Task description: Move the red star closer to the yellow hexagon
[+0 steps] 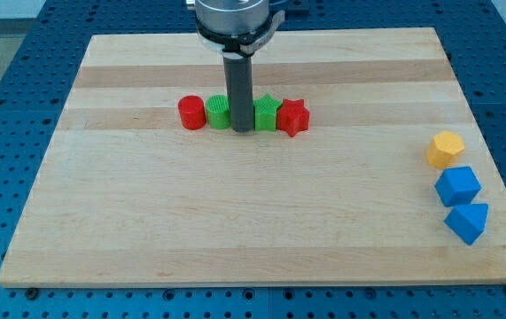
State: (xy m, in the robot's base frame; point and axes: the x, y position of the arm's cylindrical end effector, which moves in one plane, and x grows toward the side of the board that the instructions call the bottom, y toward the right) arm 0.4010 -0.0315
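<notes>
We see a big pale wooden board (261, 221). Our dark rod has no jaws; my tip (241, 130) sits between two green blocks. The red star block (293, 116) is far from the yellow hexagon block (445, 148).

red star (293, 116), yellow hexagon (445, 149), pale wooden board (235, 221)

Green star (266, 112) crowds red star (294, 116).
</notes>
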